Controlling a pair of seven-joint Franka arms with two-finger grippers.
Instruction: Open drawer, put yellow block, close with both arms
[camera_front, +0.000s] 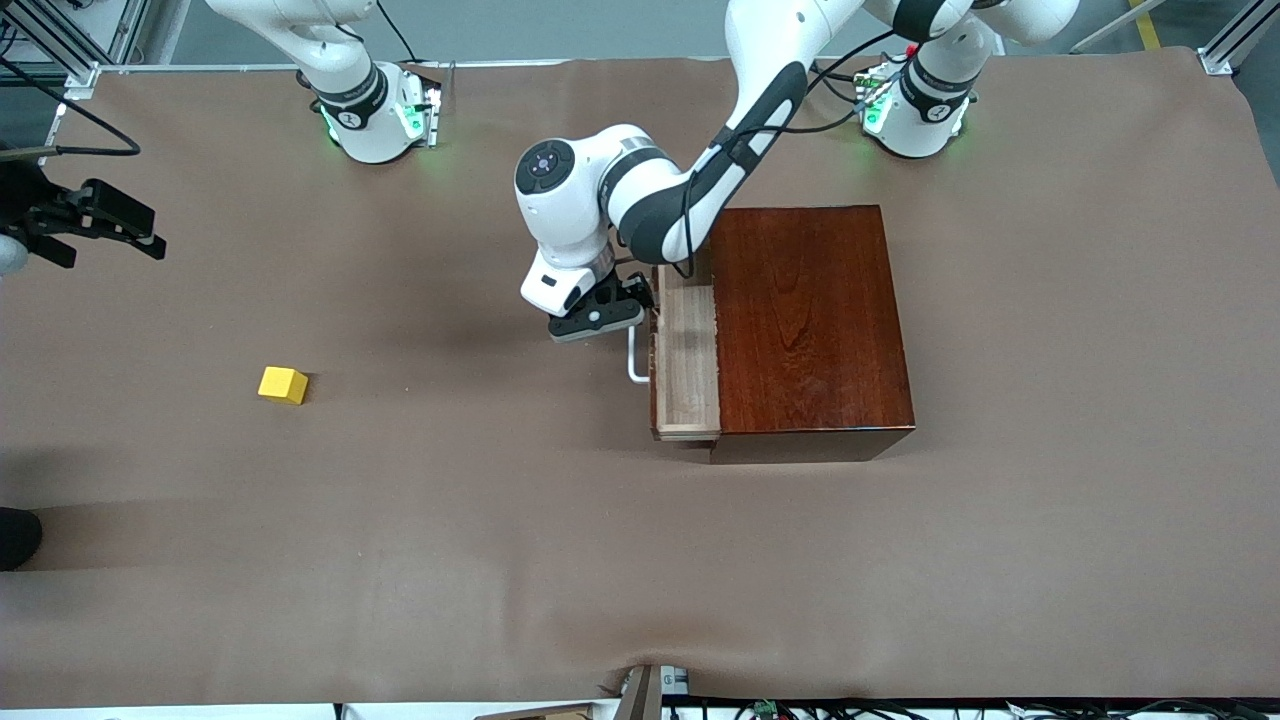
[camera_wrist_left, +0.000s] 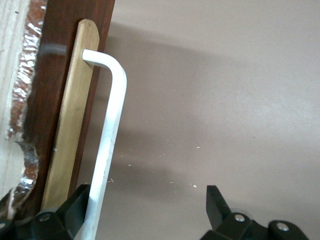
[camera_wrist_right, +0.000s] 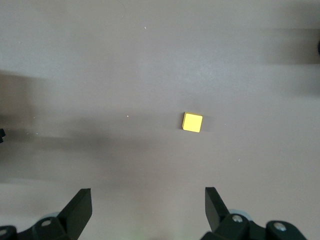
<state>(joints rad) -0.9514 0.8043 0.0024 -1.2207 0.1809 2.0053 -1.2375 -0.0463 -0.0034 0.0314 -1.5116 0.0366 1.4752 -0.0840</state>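
The drawer stands pulled partly out of the dark-red wooden box, its pale tray showing. My left gripper is at the drawer's front and is open. The white handle runs between the jaws, close against one finger, and the left gripper is not clamped on it. The yellow block lies on the table toward the right arm's end. My right gripper hangs in the air, open and holding nothing. Its wrist view shows the yellow block on the cloth, well ahead of the right gripper.
A brown cloth covers the whole table. Both arm bases stand at the edge farthest from the front camera. A dark object juts in at the right arm's end, and cables lie along the near edge.
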